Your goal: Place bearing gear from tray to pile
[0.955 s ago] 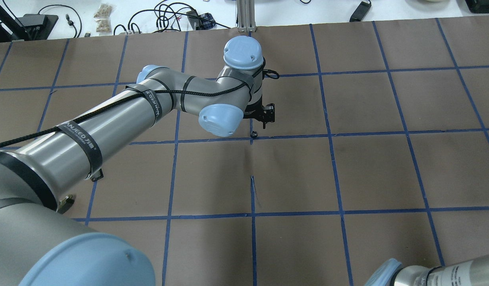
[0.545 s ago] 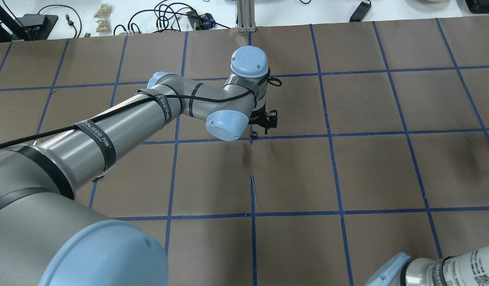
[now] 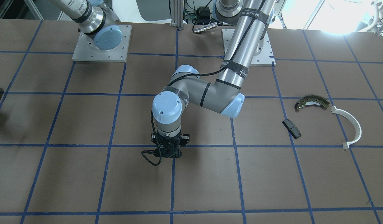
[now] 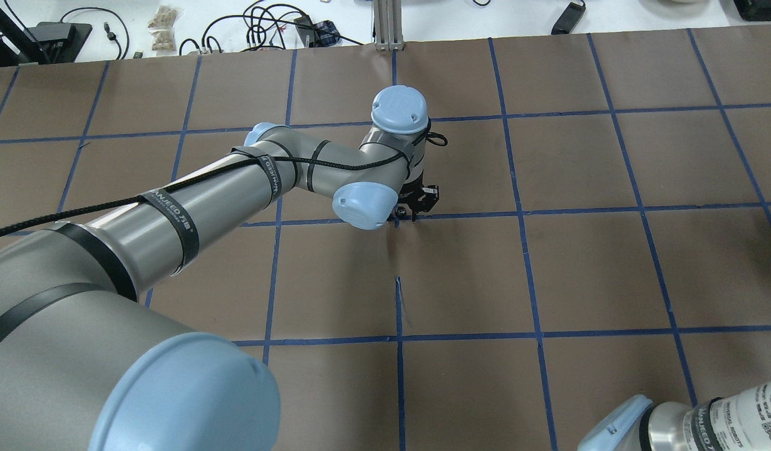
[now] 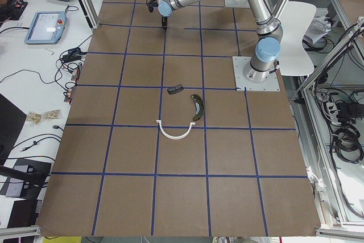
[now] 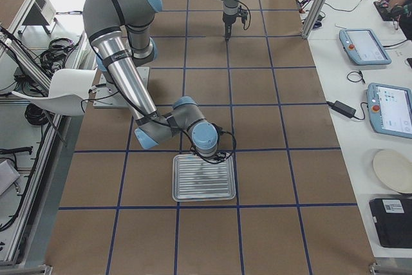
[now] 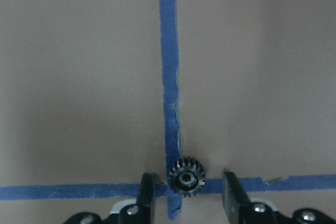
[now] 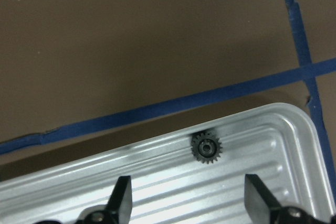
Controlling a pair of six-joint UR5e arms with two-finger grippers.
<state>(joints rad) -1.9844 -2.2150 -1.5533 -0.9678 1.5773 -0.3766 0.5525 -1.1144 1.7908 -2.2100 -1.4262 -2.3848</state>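
A small black bearing gear (image 7: 186,177) lies on a blue tape crossing at mid-table. My left gripper (image 7: 188,176) is open and low, with one finger on each side of this gear and not touching it; the front-facing view shows it too (image 3: 169,153). A second gear (image 8: 206,147) lies in the ribbed silvery tray (image 8: 273,129) near its corner. My right gripper (image 8: 188,178) is open above the tray. The pile lies apart on my left side: an olive brake shoe (image 3: 312,101), a white half-ring (image 3: 350,124) and a black pad (image 3: 291,128).
The brown table top carries a grid of blue tape. The tray (image 6: 183,188) sits near the table's right end, under my right wrist. Tablets, cables and a plate lie on the white bench beyond the far edge.
My left arm has come down and a little forward, so its open gripper now stands around the gear on the tape crossing. My right arm has shifted slightly at the frame's corner.
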